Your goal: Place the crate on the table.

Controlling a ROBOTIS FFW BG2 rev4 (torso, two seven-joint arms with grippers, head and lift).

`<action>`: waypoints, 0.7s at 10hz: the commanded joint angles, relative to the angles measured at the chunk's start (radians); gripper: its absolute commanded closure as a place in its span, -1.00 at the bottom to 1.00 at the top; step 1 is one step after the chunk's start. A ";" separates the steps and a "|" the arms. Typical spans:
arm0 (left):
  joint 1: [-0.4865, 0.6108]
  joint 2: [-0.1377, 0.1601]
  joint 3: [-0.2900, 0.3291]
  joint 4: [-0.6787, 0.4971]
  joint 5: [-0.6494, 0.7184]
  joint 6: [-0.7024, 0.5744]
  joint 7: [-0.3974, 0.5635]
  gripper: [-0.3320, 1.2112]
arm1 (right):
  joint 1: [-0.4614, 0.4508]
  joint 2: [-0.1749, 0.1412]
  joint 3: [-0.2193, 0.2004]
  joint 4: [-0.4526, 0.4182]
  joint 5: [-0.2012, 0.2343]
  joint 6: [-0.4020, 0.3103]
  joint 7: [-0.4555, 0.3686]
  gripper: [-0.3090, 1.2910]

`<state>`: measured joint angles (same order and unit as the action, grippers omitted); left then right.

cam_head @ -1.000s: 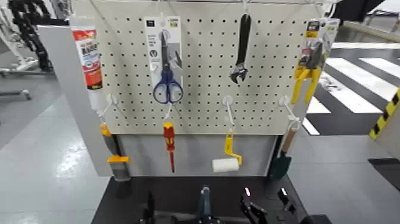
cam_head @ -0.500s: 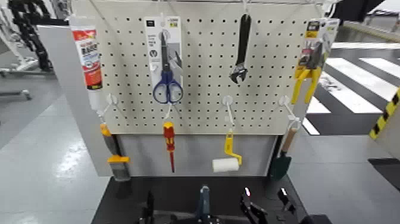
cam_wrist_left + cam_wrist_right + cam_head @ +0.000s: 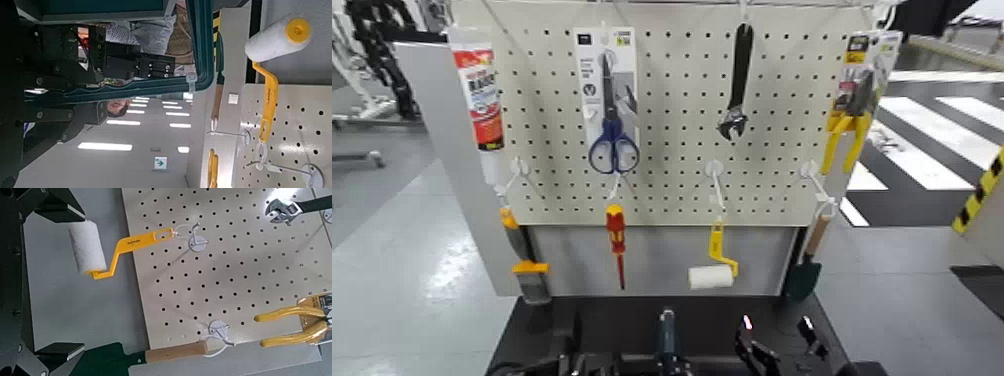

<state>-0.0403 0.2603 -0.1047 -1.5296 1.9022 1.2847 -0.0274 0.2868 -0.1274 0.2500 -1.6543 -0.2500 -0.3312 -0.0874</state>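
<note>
At the bottom centre of my head view, the crate (image 3: 666,345) shows only its upright handle bar, poking up above the black table (image 3: 632,320) in front of the pegboard (image 3: 672,110). My left gripper (image 3: 575,357) sits just left of that bar and my right gripper (image 3: 760,352) a little further off on its right, both at the frame's lower edge. The left one is closed and the right one is open. Above the crate hang a yellow paint roller (image 3: 713,268) and a red screwdriver (image 3: 617,238).
</note>
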 commanded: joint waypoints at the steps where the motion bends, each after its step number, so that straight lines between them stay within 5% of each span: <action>1: -0.043 0.013 0.000 0.026 -0.031 0.019 0.000 0.97 | 0.000 0.002 0.000 0.004 -0.002 -0.005 0.000 -0.43; 7: -0.124 0.024 0.000 0.066 -0.152 0.016 -0.063 0.97 | -0.002 0.005 0.002 0.005 -0.005 -0.008 0.000 -0.43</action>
<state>-0.1550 0.2830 -0.1044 -1.4704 1.7681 1.3015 -0.0877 0.2853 -0.1231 0.2516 -1.6488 -0.2546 -0.3390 -0.0874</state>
